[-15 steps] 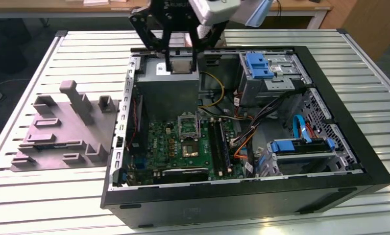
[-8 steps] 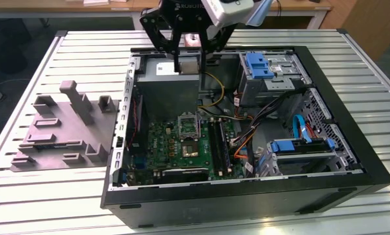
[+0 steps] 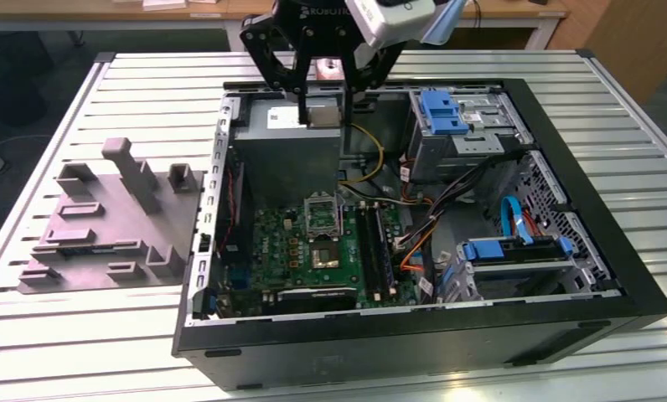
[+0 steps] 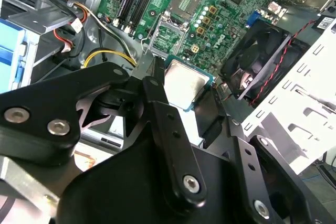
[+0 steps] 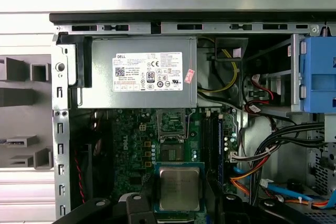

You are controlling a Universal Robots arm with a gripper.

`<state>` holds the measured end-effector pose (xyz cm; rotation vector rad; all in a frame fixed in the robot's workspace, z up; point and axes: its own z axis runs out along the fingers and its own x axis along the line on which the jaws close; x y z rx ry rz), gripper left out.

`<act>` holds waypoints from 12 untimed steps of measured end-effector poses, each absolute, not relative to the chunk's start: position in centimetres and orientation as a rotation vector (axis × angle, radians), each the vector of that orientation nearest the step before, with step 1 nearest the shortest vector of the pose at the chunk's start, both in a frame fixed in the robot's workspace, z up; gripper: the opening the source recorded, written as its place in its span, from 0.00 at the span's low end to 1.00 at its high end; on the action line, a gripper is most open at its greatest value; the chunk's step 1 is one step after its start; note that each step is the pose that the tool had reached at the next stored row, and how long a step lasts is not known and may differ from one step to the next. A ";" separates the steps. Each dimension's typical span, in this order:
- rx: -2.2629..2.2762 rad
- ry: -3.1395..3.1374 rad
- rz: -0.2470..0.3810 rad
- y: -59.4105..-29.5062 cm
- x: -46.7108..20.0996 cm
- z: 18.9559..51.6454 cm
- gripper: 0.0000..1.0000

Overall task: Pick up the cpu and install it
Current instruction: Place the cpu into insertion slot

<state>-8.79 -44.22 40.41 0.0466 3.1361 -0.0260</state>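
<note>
Even, diffuse overhead light fills the exterior view. The pale silver slatted metal table (image 3: 65,352) reads bright and carries no hard shadows. The inside of the black tower computer case (image 3: 423,339) is darker, deepest along its wall on the exterior view's left. At the top edge of that view, a white housing on the arm (image 3: 395,17) is pale but still shows grey shading. In the first wrist view the white label on the grey metal power supply box (image 5: 148,72) glares, and the green motherboard (image 5: 131,140) next to it sits in dimmer shade. In the second wrist view the thin square silvery-beige cpu (image 4: 185,80) shows a soft sheen, and the glossy black gripper (image 4: 184,84) carries pale highlights on its links.
</note>
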 end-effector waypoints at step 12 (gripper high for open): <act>0.047 3.136 -0.026 -44.6 -8.8 40.2 0.47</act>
